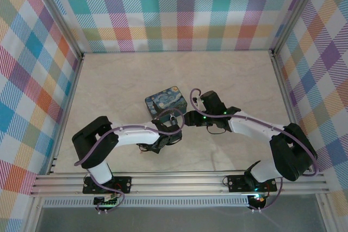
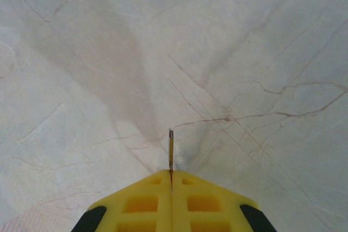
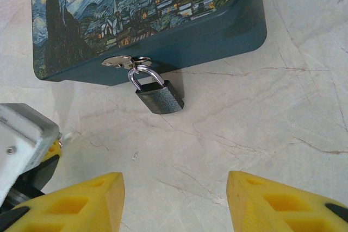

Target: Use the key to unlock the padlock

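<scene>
The thin brownish key (image 2: 171, 149) sticks straight out from between the yellow fingertips of my left gripper (image 2: 172, 180), which is shut on it above bare marble. The small dark padlock (image 3: 159, 97) hangs by its silver shackle from the hasp of the blue painted box (image 3: 163, 20) and rests on the table. My right gripper (image 3: 175, 199) is open, a short way to the right of the padlock, with nothing between its fingers. In the top view both grippers meet just below the box (image 1: 165, 100), the left gripper (image 1: 172, 123) beside the right gripper (image 1: 190, 118).
Part of the other arm's grey and yellow gripper housing (image 3: 24, 134) shows at the left of the right wrist view. Plaid walls (image 1: 179, 9) enclose the marble table (image 1: 234, 80) on three sides, with open floor behind and to the sides of the box.
</scene>
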Motion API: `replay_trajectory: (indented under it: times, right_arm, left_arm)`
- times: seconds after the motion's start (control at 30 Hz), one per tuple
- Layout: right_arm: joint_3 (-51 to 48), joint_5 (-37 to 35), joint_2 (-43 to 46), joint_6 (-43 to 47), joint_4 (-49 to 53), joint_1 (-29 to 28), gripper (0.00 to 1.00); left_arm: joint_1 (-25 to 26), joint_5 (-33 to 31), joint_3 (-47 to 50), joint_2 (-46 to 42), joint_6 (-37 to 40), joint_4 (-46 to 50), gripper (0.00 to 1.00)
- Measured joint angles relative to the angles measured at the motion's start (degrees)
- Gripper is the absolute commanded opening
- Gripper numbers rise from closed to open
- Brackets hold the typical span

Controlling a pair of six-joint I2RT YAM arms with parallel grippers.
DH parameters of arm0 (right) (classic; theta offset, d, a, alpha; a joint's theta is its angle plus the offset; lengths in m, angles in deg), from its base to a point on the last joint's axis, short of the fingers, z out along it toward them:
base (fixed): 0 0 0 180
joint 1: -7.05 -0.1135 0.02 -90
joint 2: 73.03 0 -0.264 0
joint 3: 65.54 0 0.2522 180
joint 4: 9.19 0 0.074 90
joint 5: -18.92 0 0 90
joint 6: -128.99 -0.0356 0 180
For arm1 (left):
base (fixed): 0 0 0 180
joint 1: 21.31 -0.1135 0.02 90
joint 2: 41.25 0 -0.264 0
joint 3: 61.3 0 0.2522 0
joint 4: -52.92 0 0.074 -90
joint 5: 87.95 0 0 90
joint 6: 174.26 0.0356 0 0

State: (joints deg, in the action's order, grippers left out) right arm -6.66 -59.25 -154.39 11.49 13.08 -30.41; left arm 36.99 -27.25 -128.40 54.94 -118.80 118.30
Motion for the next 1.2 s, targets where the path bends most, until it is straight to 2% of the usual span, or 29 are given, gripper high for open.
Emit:
replay_trajectory:
  times: [0.23,0.33,0.57,0.7,0.87,1.2]
  right_arm:
    - [0.0,0.8,0.0,0.8,0.0,0.0,0.53]
    - [0.0,2.8,0.1,1.4,-0.6,0.0,0.53]
    - [-2.3,19.7,3.5,4.3,-11.6,-0.1,0.42]
    - [-2.2,28.1,4.7,5.8,-17.3,-0.1,0.39]
    - [-2.0,33.5,5.5,7.4,-20.0,0.6,0.36]
    - [-2.1,41.0,7.1,7.0,-24.7,8.2,0.36]
  left_arm:
    - [-2.0,-0.7,-4.4,-10.4,0.2,1.2,0.0]
    - [-3.8,1.7,-5.6,-15.3,1.2,0.5,0.0]
    - [-8.3,16.4,-5.9,-26.1,5.0,-7.7,0.0]
    - [-9.7,25.7,-6.5,-27.2,7.4,-13.7,0.0]
    - [-11.5,35.8,-6.5,-27.1,9.4,-21.0,0.0]
    - [-16.8,49.8,-5.5,-26.6,13.2,-30.4,0.0]
